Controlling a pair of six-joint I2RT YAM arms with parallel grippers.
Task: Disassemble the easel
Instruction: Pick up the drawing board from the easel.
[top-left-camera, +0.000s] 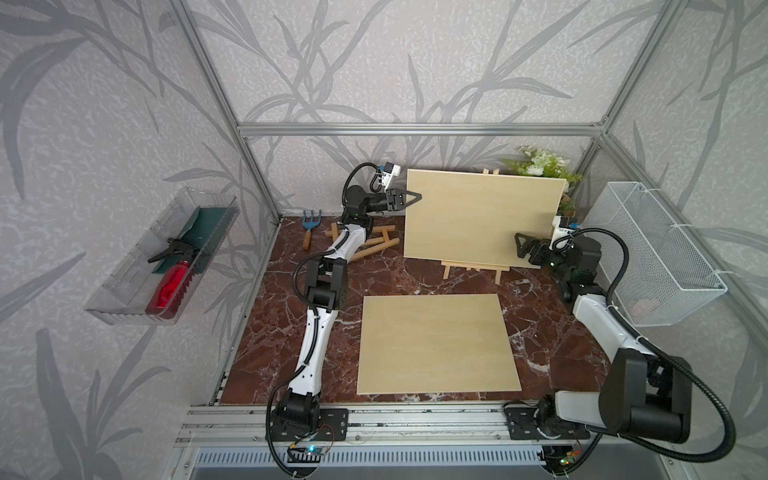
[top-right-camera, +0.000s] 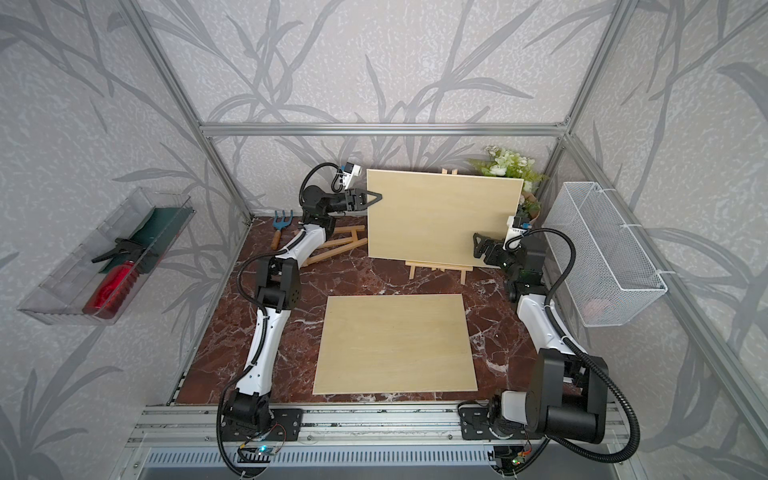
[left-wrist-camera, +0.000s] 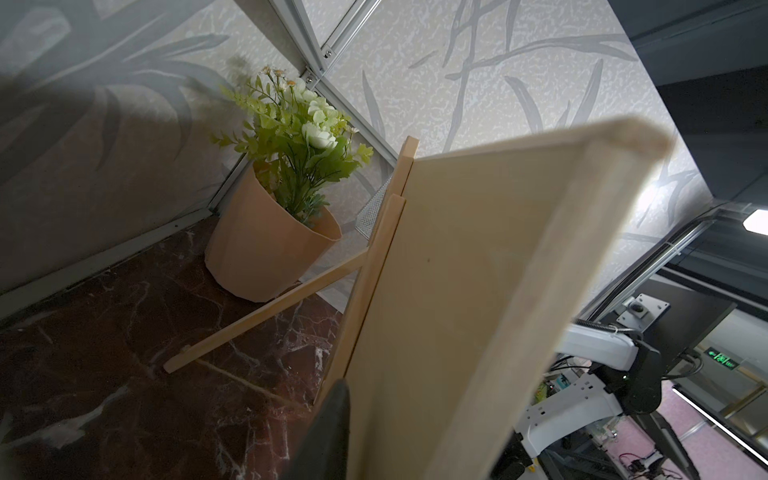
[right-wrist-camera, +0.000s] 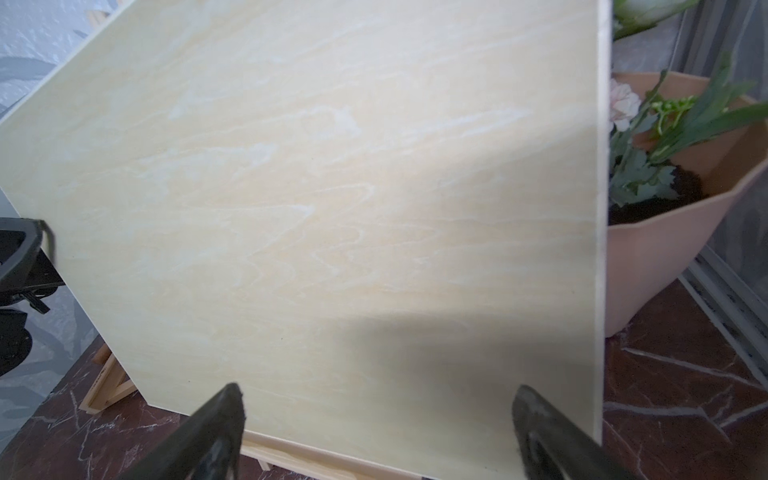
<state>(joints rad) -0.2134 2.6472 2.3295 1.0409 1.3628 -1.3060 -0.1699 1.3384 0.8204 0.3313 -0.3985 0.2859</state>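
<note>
A wooden easel (top-left-camera: 473, 268) stands at the back of the table and carries an upright pale wooden board (top-left-camera: 478, 216) (top-right-camera: 440, 220). My left gripper (top-left-camera: 415, 195) (top-right-camera: 376, 194) is closing on the board's upper left edge. In the left wrist view one dark finger (left-wrist-camera: 332, 428) lies against the board's back (left-wrist-camera: 478, 291); the other is hidden by the board. The easel's rear strut (left-wrist-camera: 266, 316) slants to the floor. My right gripper (top-left-camera: 519, 245) (right-wrist-camera: 378, 388) stands open in front of the board's lower right part, nothing between its fingers.
A second board (top-left-camera: 436, 345) lies flat in front. Another easel (top-left-camera: 374, 245) lies folded at the back left beside a small garden fork (top-left-camera: 308, 226). A potted plant (top-left-camera: 540, 164) stands behind the board. A wire basket (top-left-camera: 656, 249) hangs right, a clear tray (top-left-camera: 166, 257) left.
</note>
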